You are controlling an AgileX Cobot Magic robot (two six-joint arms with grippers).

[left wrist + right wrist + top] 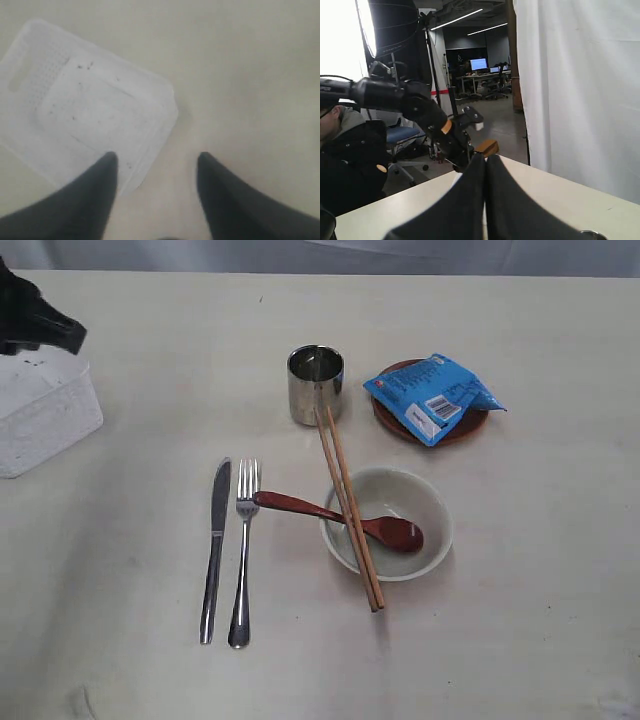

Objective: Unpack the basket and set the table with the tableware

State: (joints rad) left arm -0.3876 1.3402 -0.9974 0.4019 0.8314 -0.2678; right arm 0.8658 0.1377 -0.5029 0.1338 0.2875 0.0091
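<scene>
White holey plastic basket (pixel 45 420), shiny round steel cup (pixel 315 385), crinkly blue packet (pixel 435 395) with a barcode, words too tiny. Empty, half-open left gripper (pixel 157 157); right gripper (pixel 485 157) pinched closed on nothing.

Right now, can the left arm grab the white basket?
Probably yes. The left arm holds its jaws open well above the basket, and nothing sits in the way. The basket looks empty too.

Exterior view's left edge crops the basket (pixel 45 415).
</scene>
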